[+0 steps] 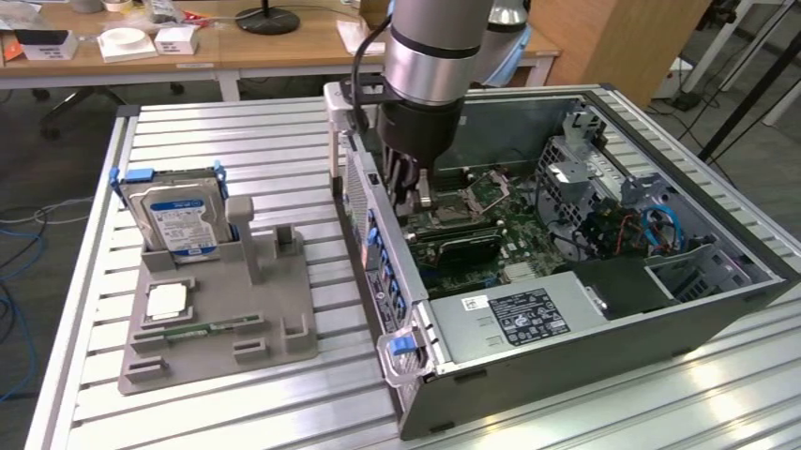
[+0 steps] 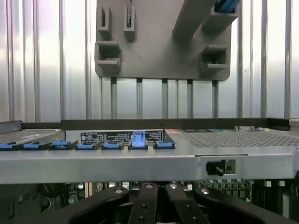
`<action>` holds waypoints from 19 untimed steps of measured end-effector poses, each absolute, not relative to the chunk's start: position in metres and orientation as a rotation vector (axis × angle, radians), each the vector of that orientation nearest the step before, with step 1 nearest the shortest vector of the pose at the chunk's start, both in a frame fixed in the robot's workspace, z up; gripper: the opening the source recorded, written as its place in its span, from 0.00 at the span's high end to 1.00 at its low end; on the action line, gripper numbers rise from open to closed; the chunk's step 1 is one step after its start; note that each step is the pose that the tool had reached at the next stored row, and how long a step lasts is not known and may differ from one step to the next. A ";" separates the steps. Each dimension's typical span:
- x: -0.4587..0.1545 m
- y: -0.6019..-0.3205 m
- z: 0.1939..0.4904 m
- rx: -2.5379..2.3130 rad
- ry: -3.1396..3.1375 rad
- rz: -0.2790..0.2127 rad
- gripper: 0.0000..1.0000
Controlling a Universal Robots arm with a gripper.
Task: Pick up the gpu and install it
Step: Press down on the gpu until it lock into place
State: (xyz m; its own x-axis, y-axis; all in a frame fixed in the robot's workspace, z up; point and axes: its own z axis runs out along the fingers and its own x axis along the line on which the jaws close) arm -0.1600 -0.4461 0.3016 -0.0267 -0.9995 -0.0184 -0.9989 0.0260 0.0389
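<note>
Slatted metal table (image 1: 250, 141), dark flat gpu (image 1: 460, 247)

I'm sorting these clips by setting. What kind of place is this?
Probably a robotics lab or workshop: an open computer case lies on a slatted metal table, a robot arm reaches into it, and office desks stand behind.

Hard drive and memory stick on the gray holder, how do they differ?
The hard drive stands upright; the memory stick lies low. The hard drive is broad and silver with a blue-and-white label; the memory stick is slim and green. Both sit in the gray holder.
</note>
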 end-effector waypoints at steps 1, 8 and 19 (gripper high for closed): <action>-0.160 -0.446 0.301 2.183 -2.241 -0.062 0.87; -0.161 -0.446 0.297 2.190 -2.248 -0.047 0.87; -0.143 -0.446 0.300 2.202 -2.260 -0.059 0.87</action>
State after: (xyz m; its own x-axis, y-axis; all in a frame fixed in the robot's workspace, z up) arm -0.1427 -0.4461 0.2999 -0.0264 -0.9990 -0.0362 -0.9995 0.0259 0.0165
